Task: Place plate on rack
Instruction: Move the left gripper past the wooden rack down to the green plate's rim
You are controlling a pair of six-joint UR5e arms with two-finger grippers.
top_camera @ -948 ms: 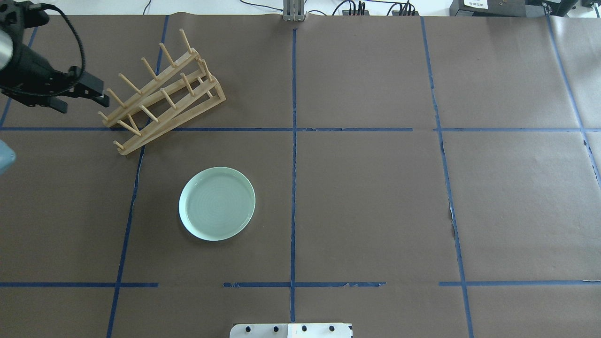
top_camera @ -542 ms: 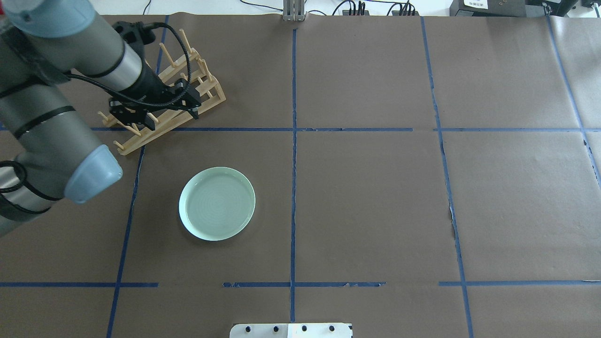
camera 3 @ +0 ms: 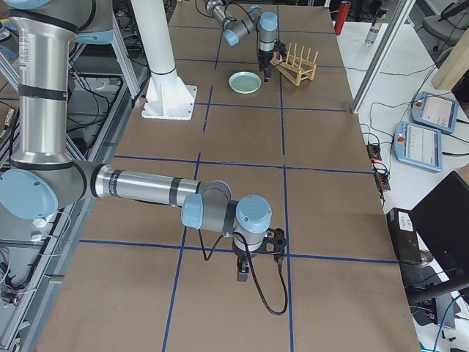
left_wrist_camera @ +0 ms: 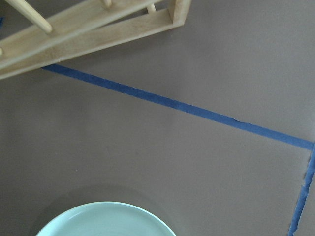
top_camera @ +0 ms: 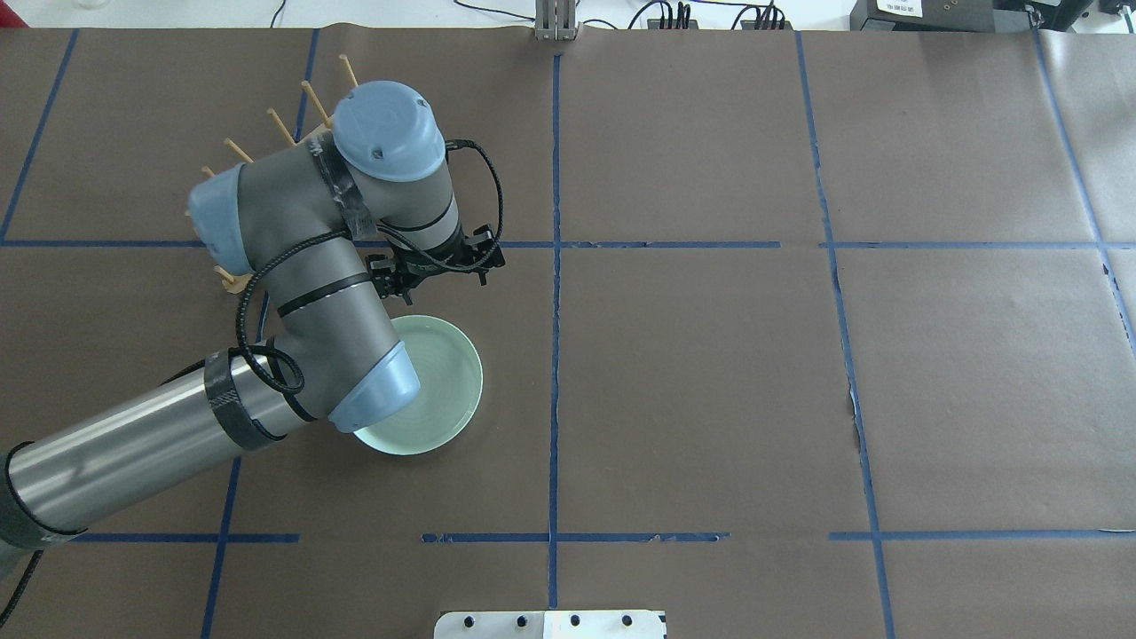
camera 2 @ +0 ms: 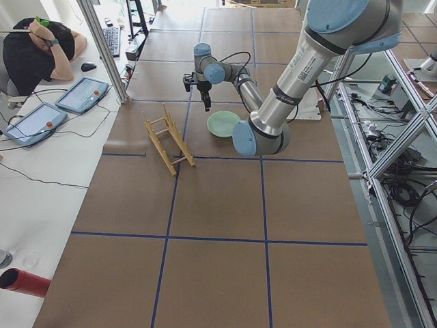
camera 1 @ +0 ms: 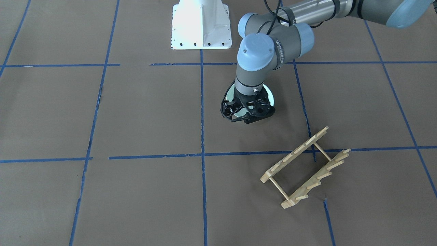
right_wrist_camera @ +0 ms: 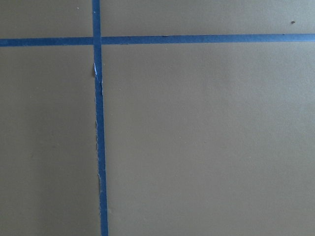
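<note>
The pale mint-green plate [top_camera: 448, 377] lies flat on the brown table; my left arm covers its left part. It also shows in the front view [camera 1: 270, 97] and in the left wrist view [left_wrist_camera: 106, 221]. The light-wood rack [camera 1: 295, 153] stands beyond it to the far left, with only its pegs [top_camera: 311, 93] showing past the arm from overhead. My left gripper [top_camera: 437, 259] points down between rack and plate, just past the plate's far rim, open and empty. My right gripper [camera 3: 253, 260] hangs low over bare table far away; I cannot tell whether it is open or shut.
Blue tape lines [top_camera: 556, 266] cross the brown paper. The white robot base [camera 1: 201, 27] sits at the near edge. An aluminium post [top_camera: 555, 22] stands at the far edge. An operator [camera 2: 41, 48] with tablets sits beyond the table.
My left arm has swung in from the far left, over the rack and rightward. Its gripper now hangs between rack and plate. Plate and rack have not moved.
</note>
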